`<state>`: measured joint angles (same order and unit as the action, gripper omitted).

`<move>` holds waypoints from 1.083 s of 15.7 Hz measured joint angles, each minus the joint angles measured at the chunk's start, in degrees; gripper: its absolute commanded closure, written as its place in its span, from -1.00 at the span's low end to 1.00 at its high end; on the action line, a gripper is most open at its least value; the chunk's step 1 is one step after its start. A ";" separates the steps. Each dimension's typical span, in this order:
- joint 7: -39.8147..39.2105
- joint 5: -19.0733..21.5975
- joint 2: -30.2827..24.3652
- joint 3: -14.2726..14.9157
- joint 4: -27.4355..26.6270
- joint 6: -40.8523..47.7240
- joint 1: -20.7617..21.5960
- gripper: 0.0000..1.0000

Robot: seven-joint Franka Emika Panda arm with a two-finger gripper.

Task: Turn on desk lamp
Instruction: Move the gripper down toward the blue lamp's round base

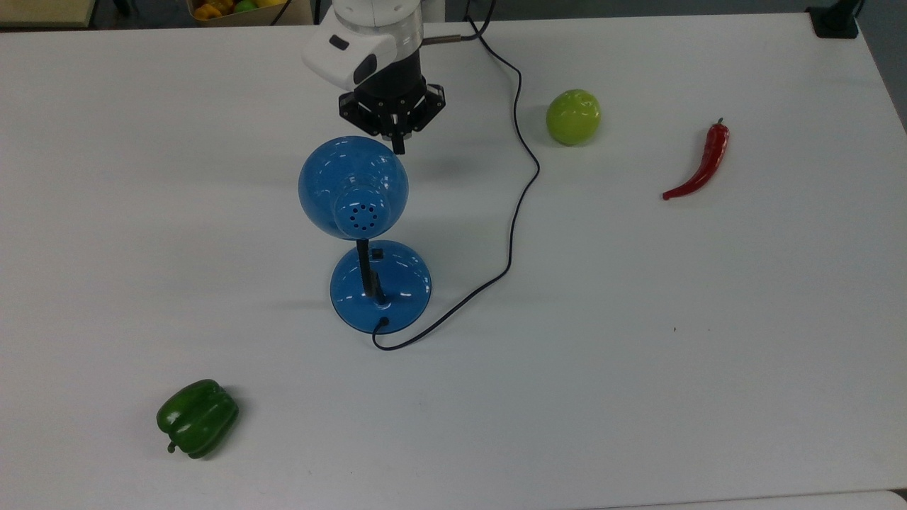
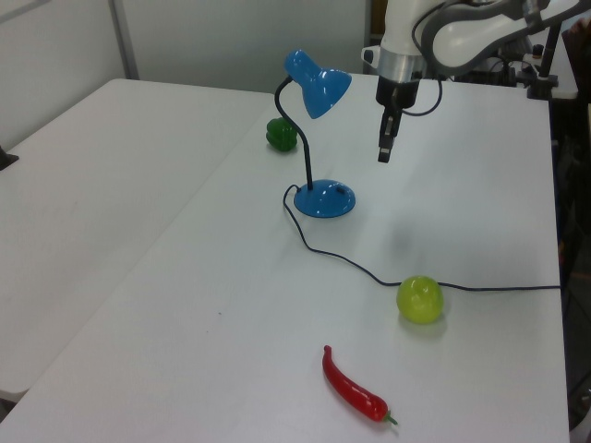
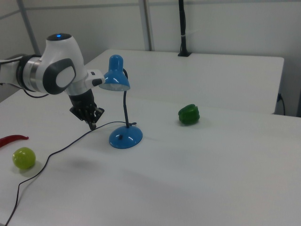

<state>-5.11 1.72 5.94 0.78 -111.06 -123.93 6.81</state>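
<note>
Top view, left to right: green pepper (image 1: 196, 418) near the bench (image 1: 638, 397) front edge. Lamp (image 1: 361, 212) mid-bench, switch (image 1: 378, 253) on its base, cord (image 1: 521, 205) trailing right. Hand (image 1: 398, 146) hangs just beyond the shade, off the bench, fingers pressed together, holding nothing. Lime-green fruit (image 1: 572, 117), then red chilli (image 1: 701, 166). Box (image 1: 241, 10) of produce at the far edge.

The arm reaches out with its gripper (image 2: 382, 155) pointing straight down, jaws closed together.
</note>
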 measured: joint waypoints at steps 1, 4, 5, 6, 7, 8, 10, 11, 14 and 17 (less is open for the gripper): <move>0.00 0.00 0.53 0.05 -0.39 -1.80 -0.07 1.00; 0.00 -0.02 2.47 0.08 -0.87 -5.98 -0.27 1.00; 0.00 -0.02 3.13 0.08 -0.89 -7.31 -0.35 1.00; 0.00 -0.02 3.70 0.08 -0.90 -8.41 -0.43 1.00; 0.00 -0.02 4.24 0.08 -0.97 -9.50 -0.54 1.00; 0.00 -0.02 4.65 0.08 -1.17 -10.74 -0.62 1.00; 0.00 -0.02 5.11 0.08 -2.47 -14.59 -0.67 1.00; 0.00 -0.02 5.23 0.08 -3.48 -16.91 -0.67 1.00; 0.00 -0.02 5.49 0.08 -6.56 -23.41 -0.67 1.00; 0.00 -0.02 6.43 0.08 -8.62 -29.97 -0.70 1.00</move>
<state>-5.11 1.69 12.37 0.86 -119.68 -153.90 6.11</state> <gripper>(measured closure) 0.991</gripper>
